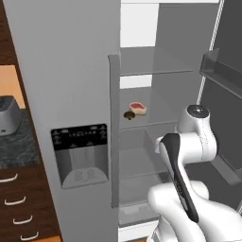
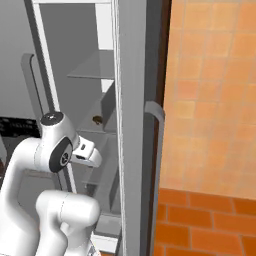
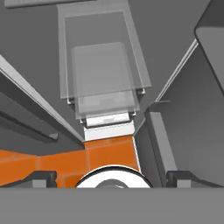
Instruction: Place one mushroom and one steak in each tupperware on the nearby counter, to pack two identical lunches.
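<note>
A steak [image 1: 137, 108] and a mushroom [image 1: 128, 115] are lying side by side on a middle shelf [image 1: 160, 124] of the open fridge [image 1: 61, 75]. The claw [image 3: 112, 177] is pointing down over the orange floor [image 3: 43, 162], its fingertips [image 3: 41, 178] standing spread wide, holding nothing. The counter [image 1: 16, 149] is sitting at far left.

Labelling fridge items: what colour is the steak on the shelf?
Red with a pale edge; the steak shows best in the left base view.
</note>
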Tool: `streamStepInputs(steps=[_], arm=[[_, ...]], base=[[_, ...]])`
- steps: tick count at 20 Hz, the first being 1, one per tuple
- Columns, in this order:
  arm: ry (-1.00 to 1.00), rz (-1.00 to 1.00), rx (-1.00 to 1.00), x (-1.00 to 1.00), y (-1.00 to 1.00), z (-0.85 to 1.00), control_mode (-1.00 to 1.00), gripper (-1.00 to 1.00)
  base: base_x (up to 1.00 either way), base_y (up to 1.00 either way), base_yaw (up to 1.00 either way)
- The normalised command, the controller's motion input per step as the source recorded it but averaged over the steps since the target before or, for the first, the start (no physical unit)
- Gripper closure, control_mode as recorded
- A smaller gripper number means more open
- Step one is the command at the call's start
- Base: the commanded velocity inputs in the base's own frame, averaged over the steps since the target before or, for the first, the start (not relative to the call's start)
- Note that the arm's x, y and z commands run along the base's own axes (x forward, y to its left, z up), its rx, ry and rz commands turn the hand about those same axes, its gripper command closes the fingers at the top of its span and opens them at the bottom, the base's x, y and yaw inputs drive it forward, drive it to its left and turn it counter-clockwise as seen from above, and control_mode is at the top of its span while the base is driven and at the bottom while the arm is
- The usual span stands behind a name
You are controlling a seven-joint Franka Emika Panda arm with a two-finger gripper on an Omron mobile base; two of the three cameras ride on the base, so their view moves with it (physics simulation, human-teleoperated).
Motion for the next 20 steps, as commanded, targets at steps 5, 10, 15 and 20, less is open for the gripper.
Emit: streamStepInputs(steps=[5,10,15,20], arm=[[0.00,0.00,0.00,0.00,0.00,0.00,1.00,-1.00],[0.00,0.00,0.00,0.00,0.00,0.00,1.00,-1.00],[0.00,0.00,0.00,0.00,0.00,0.00,1.00,-1.00],[0.00,0.00,0.00,0.00,0.00,0.00,1.00,-1.00]], base=[[0.66,0.00,0.00],[0.66,0.00,0.00],[0.11,0.00,0.00],[0.06,0.00,0.00]])
